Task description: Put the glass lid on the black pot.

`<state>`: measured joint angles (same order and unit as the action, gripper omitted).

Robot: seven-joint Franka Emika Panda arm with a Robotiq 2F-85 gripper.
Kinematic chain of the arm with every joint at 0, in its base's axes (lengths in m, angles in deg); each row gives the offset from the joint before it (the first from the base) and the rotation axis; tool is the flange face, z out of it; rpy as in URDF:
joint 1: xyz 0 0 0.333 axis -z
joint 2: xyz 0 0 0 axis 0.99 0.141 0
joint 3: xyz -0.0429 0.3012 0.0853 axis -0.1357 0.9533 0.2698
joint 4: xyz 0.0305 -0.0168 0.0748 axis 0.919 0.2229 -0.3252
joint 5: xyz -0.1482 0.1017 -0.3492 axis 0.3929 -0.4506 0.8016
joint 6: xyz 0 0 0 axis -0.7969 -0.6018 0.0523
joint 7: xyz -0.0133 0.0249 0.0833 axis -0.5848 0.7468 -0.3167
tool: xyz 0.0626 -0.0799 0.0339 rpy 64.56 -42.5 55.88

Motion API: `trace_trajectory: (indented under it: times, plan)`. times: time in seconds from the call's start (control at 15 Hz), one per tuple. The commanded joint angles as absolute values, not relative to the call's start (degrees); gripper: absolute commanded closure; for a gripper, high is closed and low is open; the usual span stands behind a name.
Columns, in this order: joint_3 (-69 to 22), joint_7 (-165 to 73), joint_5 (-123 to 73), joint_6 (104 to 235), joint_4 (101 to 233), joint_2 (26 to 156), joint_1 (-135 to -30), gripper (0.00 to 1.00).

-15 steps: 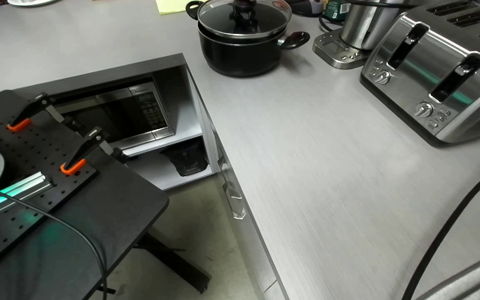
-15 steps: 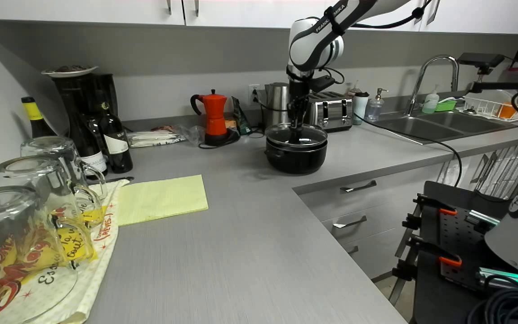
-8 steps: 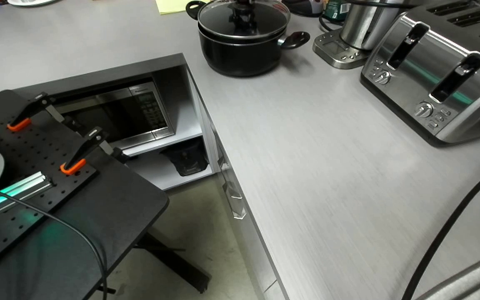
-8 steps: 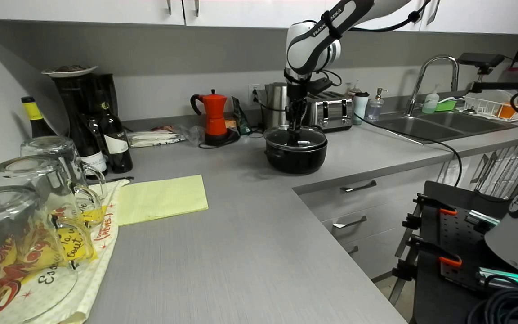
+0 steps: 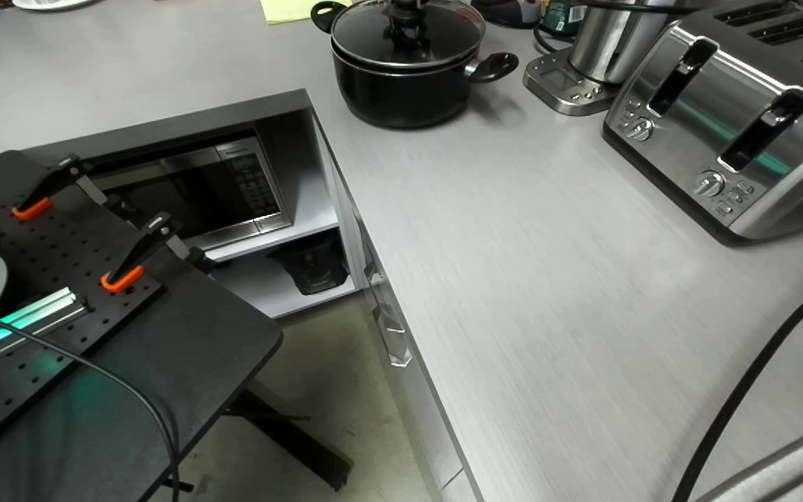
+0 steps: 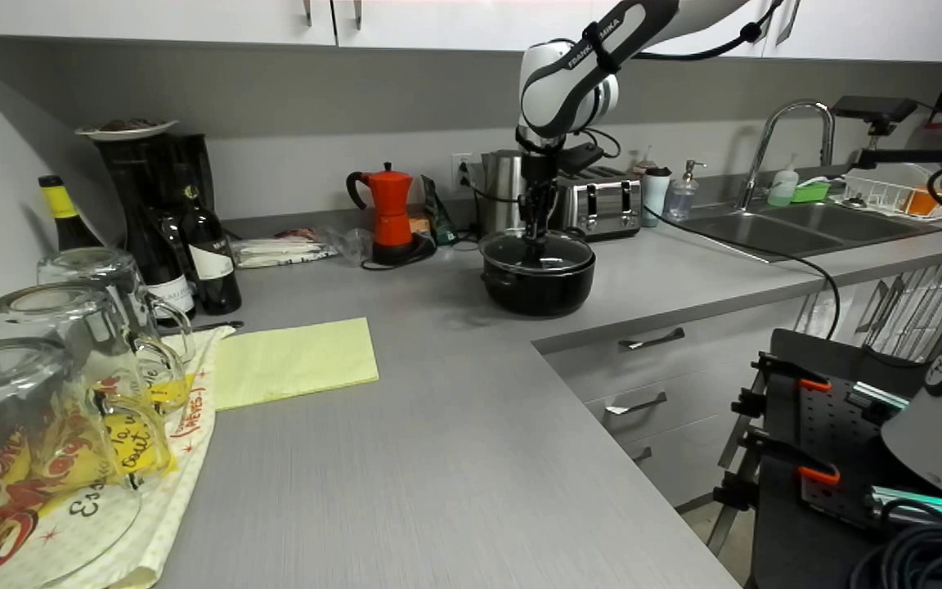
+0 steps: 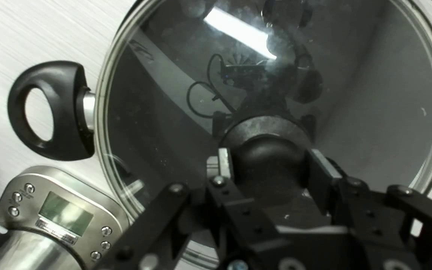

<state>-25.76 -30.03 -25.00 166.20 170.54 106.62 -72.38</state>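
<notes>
While forearm (image 6: 596,56) slants, vertical tool (image 7: 272,165) clasps lid knob (image 7: 269,153).

The grey counter (image 6: 438,458), finely streaked, bends in an L. Near its inner corner stands the black pot (image 5: 405,97). Behind it, in an exterior view, an electric kettle (image 6: 502,180) stands between a red moka pot (image 6: 390,209) and a steel toaster (image 5: 715,129); past the toaster are a lidded cup (image 6: 654,196) and a pump bottle (image 6: 682,200). A yellow sheet (image 6: 295,364) lies just beside a printed towel (image 6: 181,487), with wine bottles (image 6: 208,245) upright beyond.
</notes>
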Motion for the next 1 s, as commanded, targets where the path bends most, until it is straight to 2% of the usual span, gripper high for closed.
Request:
trace_trajectory:
  times: [0.0,0.93]
  plan:
    - [-25.67,-30.41,-23.82,164.50,168.78,107.03,-72.43,0.75]
    - [-25.13,-28.95,-24.07,166.36,173.65,104.38,-72.19,0.75]
